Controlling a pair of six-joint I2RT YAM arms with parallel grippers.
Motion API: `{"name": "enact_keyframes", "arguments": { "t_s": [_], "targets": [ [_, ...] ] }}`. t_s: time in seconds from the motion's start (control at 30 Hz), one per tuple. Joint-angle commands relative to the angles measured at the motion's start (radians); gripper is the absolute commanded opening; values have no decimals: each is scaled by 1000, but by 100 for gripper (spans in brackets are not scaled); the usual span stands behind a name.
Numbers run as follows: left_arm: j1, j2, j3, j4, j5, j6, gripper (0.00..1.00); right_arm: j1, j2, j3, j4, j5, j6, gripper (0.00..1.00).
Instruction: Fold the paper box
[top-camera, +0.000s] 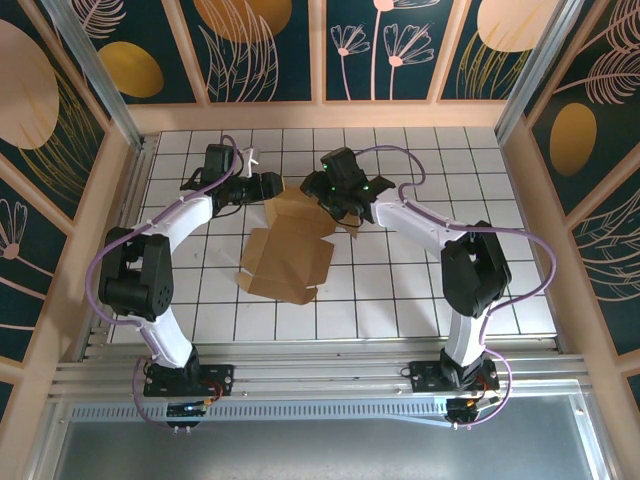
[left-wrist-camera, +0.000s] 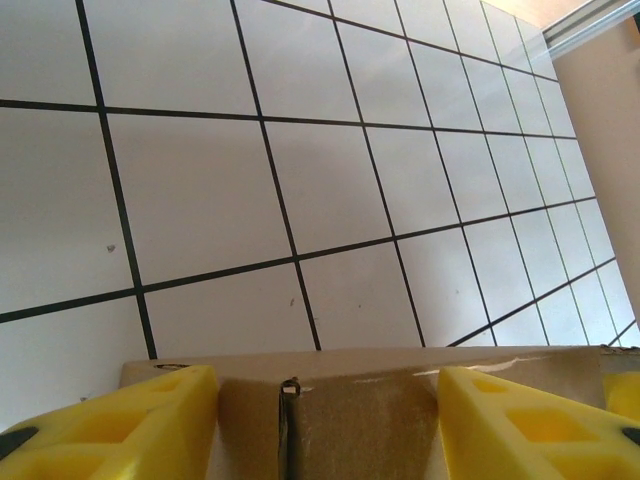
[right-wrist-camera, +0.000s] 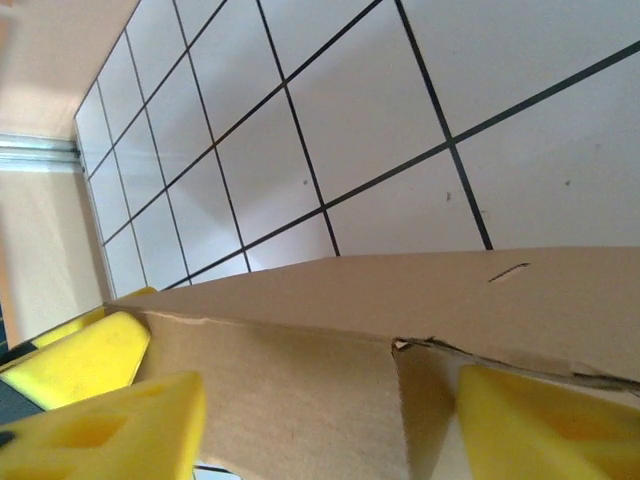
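**Cardboard between two parted claws**

Tiles surround both claws: a white table (top-camera: 420, 290) ruled with black grid lines and fenced by walls of painted leaf panels (top-camera: 270, 40). Purple cables (top-camera: 105, 250) loop off each arm, and an aluminium rail (top-camera: 300, 372) runs across by the arm bases.

The paper box (top-camera: 288, 255) is plain brown cardboard, part-folded. One panel stands up in the gap between the left claw (top-camera: 262, 186) and the right claw (top-camera: 345, 208). The rest spreads flat on the tiles from there back toward the bases, its outline notched with flaps.

From the left wrist, a cardboard edge crosses just behind the yellow fingers (left-wrist-camera: 120, 425), with a dark slit (left-wrist-camera: 288, 425) about midway between them. From the right wrist, a folded corner sits between that claw's fingers (right-wrist-camera: 545, 420). A short slot (right-wrist-camera: 508, 270) is cut in the face beyond them, and a ragged seam (right-wrist-camera: 470, 350) runs beside the right-hand finger.

Both claws stand with fingers parted (the board runs wider than either gap and passes behind the fingers rather than being pinched between them). Whether any pad presses on the cardboard is hard to make out, since the fingers are cut off at the bottom edge of both wrist views.

A second yellow block (right-wrist-camera: 70, 350) lies left of the right claw's left-hand finger, and I cannot tell what it belongs to. From overhead the claw tips are small, dark and partly masked by their own wrists.
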Motion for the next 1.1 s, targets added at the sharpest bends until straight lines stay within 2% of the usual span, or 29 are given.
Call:
{"name": "enact_keyframes", "arguments": {
  "t_s": [0.0, 0.1, 0.27, 0.33, 0.43, 0.5, 0.6, 0.7, 0.83, 0.87, 0.93, 1.07],
  "targets": [
    [-7, -9, -29, -48, 36, -8, 58, -3, 13, -46, 114, -58, 27, 54],
    [-7, -7, -30, -52, 31, -4, 58, -2, 36, -31, 136, -82, 29, 39],
    [-7, -11, -36, -49, 29, -9, 58, 0, 44, -11, 96, -44, 7, 39],
    [-6, -15, -40, -49, 18, -9, 58, 1, 29, -11, 78, -26, -10, 42],
    [-7, -27, -50, -46, -12, -11, 59, 11, -16, -16, 38, 15, -61, 57],
    [-7, -30, -52, -47, -26, -8, 59, 24, -72, -50, 22, 49, -105, 62],
    [-7, -30, -53, -48, -36, -4, 59, 51, -207, -204, 73, 81, -132, 67],
    [-7, -33, -58, -48, -38, -1, 58, 66, -342, -399, 152, 102, -81, 72],
    [-7, -43, -65, -48, -42, 15, 58, 63, -429, -637, 355, 27, -18, 88],
    [-7, -47, -68, -45, -48, 18, 58, 58, -425, -674, 409, 16, 10, 88],
    [-7, -50, -71, -43, -53, 18, 58, 37, -383, -701, 459, -3, 37, 78],
    [-6, -46, -67, -43, -44, 14, 58, 22, -273, -654, 516, 39, -1, 77]
  ]
}}
